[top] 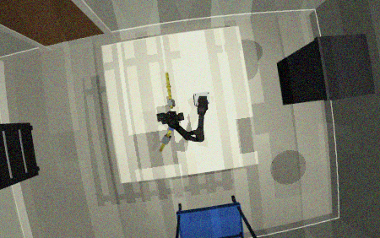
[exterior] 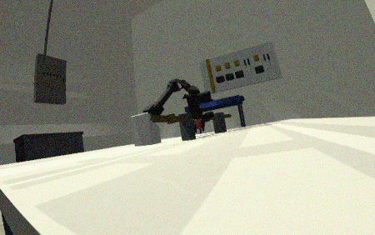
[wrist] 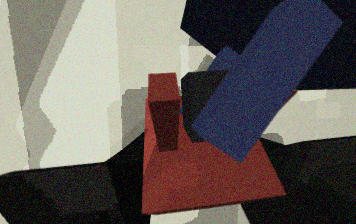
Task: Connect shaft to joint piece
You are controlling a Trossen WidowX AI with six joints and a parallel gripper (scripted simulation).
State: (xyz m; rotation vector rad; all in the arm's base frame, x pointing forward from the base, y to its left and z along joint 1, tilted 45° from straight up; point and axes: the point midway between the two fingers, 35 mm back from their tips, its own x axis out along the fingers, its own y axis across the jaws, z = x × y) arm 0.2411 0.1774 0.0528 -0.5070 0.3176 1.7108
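The red joint piece [wrist: 175, 170] [exterior: 197, 124] sits between the two black fingers of my gripper [wrist: 182, 127] [top: 171, 118] [exterior: 198, 126], which is shut on it. A blue fork arm [wrist: 270, 85] crosses above it at a slant, with a dark hinge part [wrist: 200, 102] beside it. The first shaft [top: 161, 148] [exterior: 227, 116] is yellow and runs through a grey block [top: 166, 139] [exterior: 219, 122]. The second shaft [top: 167, 82] [exterior: 166, 118], also yellow, runs through the other block [top: 170, 102] [exterior: 187, 128]. Its inner end is near my gripper. The opening's direction is hidden.
The pale arm base [top: 201, 96] [exterior: 147, 129] stands beside the second shaft. The arm bends over the table [top: 219, 156] on that side. Beyond the table are a blue chair [top: 209, 219], a black cabinet [top: 301, 76] and a dark rack [top: 17, 154].
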